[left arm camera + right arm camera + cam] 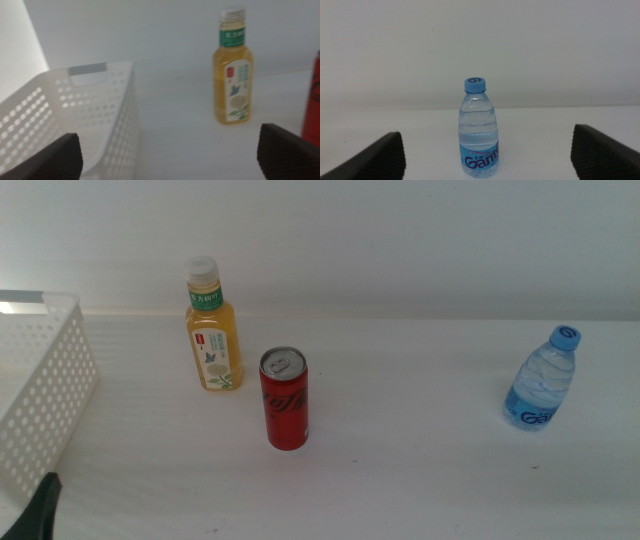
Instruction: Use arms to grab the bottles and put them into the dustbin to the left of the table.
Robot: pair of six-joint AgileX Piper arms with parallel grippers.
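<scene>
White dustbin (40, 395) holding nothing visible, 2 bottles (214, 326) and a can upright on table (420, 470)

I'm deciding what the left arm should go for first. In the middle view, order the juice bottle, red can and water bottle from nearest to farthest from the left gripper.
The left gripper is moving at the bottom left corner, jaws open.
1. Juice bottle, near the dustbin, and red can, mid-table: too close to call.
2. Water bottle, far right.

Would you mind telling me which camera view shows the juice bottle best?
The left wrist view: the juice bottle stands large and whole there, its label facing the camera. The middle view shows it whole but smaller, from above. The right wrist view doesn't show it.
</scene>
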